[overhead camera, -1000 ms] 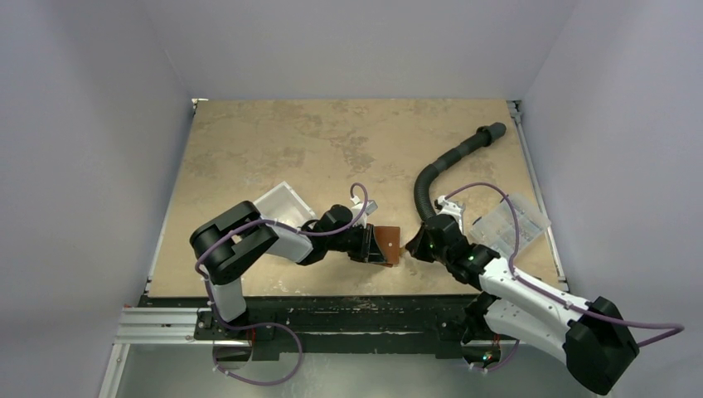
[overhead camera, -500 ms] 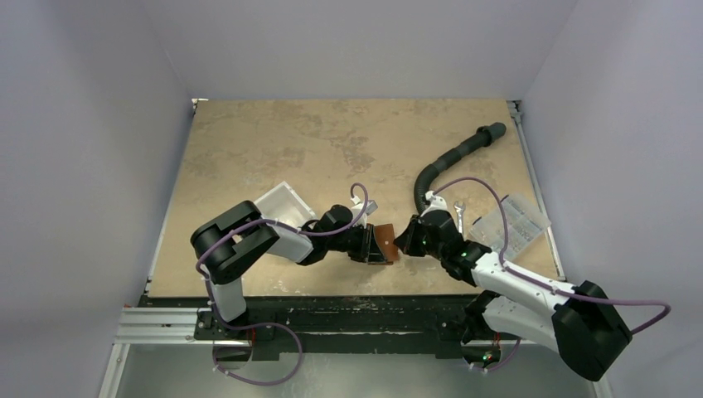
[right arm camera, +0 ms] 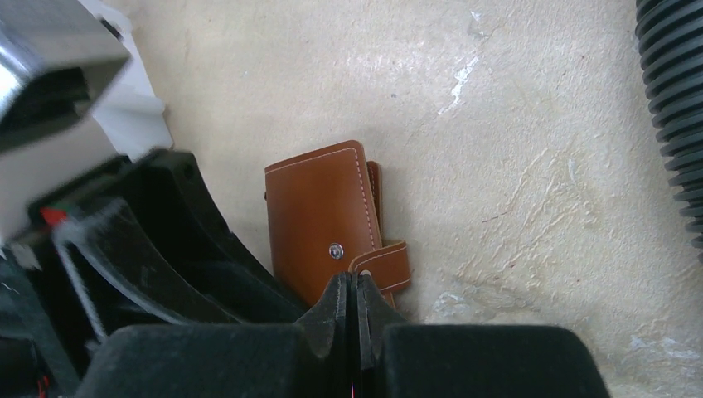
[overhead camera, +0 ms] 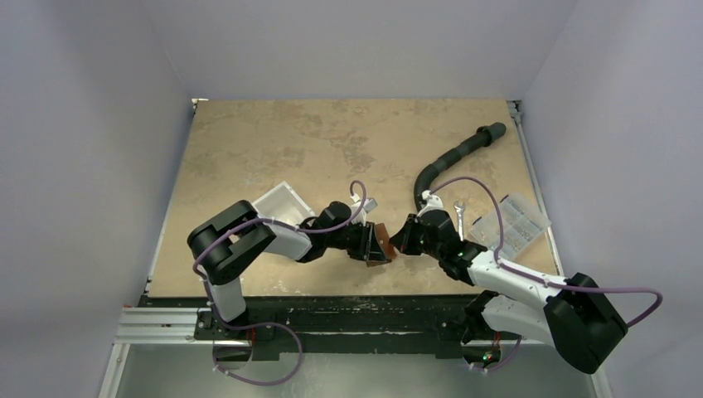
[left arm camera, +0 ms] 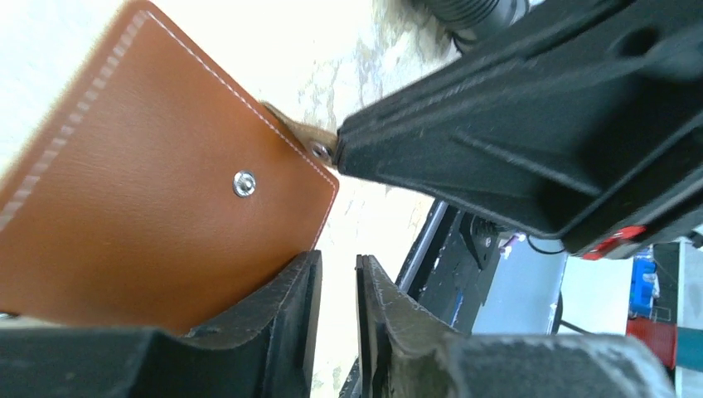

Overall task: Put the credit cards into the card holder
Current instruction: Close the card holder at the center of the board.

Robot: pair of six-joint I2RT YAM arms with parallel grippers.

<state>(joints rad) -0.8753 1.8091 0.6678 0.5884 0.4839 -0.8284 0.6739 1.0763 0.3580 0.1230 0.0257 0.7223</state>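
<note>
The card holder is a brown leather wallet, folded shut and standing tilted on the table between my two grippers. My left gripper is beside it, jaws a little apart with only table showing in the gap. The wallet leans against the outer side of one left finger. My right gripper is shut, its joined tips pressing the strap by its snap. The same tips meet the strap end in the left wrist view. No credit cards are in view.
A clear-and-white plastic box sits just behind the left arm. A black corrugated hose curves from the right gripper toward the back right. A clear compartment box lies at the right edge. The table's front edge is close below the wallet.
My right gripper has moved left until its shut tips touch the wallet's strap. The left jaws have parted slightly and the wallet now stands more upright.
</note>
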